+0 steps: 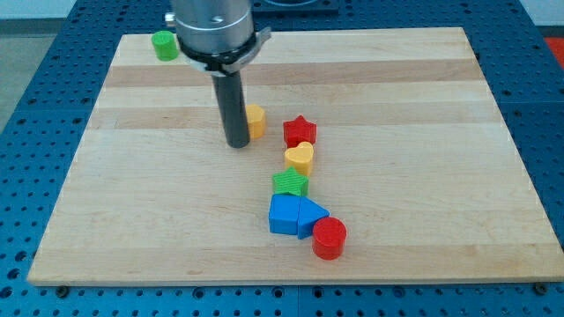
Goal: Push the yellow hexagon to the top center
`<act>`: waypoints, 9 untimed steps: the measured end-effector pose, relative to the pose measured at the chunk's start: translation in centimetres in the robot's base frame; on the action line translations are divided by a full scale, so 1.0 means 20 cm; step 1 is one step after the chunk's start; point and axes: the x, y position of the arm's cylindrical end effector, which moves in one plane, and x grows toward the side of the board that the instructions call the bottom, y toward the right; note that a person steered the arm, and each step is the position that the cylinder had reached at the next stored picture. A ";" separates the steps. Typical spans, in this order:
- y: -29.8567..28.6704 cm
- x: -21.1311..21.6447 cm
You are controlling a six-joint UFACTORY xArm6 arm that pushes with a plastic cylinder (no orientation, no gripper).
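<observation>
**Operator:** Down at the end of the straight dark rod, my tip [238,143] sits on the pale wooden board [159,211], pressed against the view's-left side of the yellow hexagon block [256,120]. It has nothing to open or close; it holds nothing and only leans on that block.

**Observer:** Where is the hexagon on the board?

**Operator:** In the upper half, a little to the view's left of centre, below the top edge and partly hidden behind the rod. Going down in size from the board: the arm's grey metal flange [216,31] hangs above the top edge, then the blue cube block [283,215] lies low and just right of centre, with the blue triangular block [312,216] touching its right side.

**Observer:** And the smaller pieces?

**Operator:** A red cylinder [330,238] sits at the triangle's lower right, touching or nearly so. A green block [290,183], shape unclear, rests at the cube's upper edge. Above it a yellow heart block [300,157], then a red star block [300,132] just right of the hexagon. A green cylinder [164,45] stands alone at the top-left corner.
</observation>
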 end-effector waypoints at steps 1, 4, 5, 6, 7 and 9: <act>0.09 -0.11; 0.06 -0.42; 0.09 -0.51; 0.16 -0.57; 0.27 -0.57; 0.46 -0.57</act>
